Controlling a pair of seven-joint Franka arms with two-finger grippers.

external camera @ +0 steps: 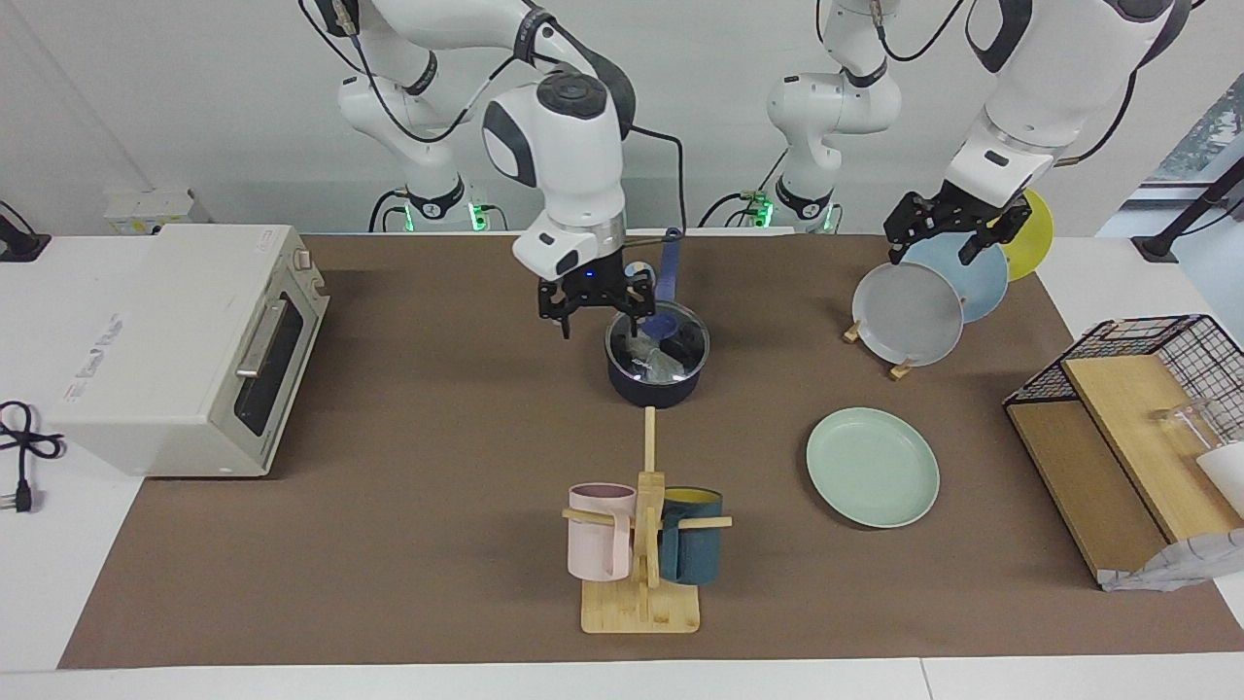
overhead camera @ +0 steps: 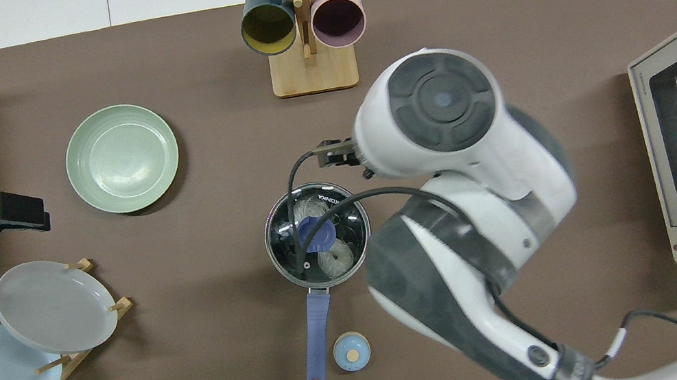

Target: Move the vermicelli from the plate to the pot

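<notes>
- The vermicelli shows as whitish, glassy coils of thin noodle; two clumps lie inside the pot, pale against its black inside.
- A glass lid with a blue knob sits on the pot, and the noodles are seen through it.
- The pot is small and dark navy, standing mid-table, with its long blue handle pointing toward the robots.
- The plate, round, shallow and pale mint green, lies flat on the table with nothing on it, farther from the robots than the pot and toward the left arm's end.
- A small blue round object with a tan centre rests on the table just beside the handle's end.
- A wooden rack holds a grey plate, a light blue plate and a yellow plate, each standing on edge.
- A wooden mug tree carries a pink mug and a teal mug.
- The right gripper hangs pointing down at the pot's rim, on the side toward the right arm's end; its fingers are spread apart and hold nothing.
- The left gripper waits up over the plate rack, tilted down; its fingers are wide open.
- A toaster oven stands at the right arm's end of the table.
</notes>
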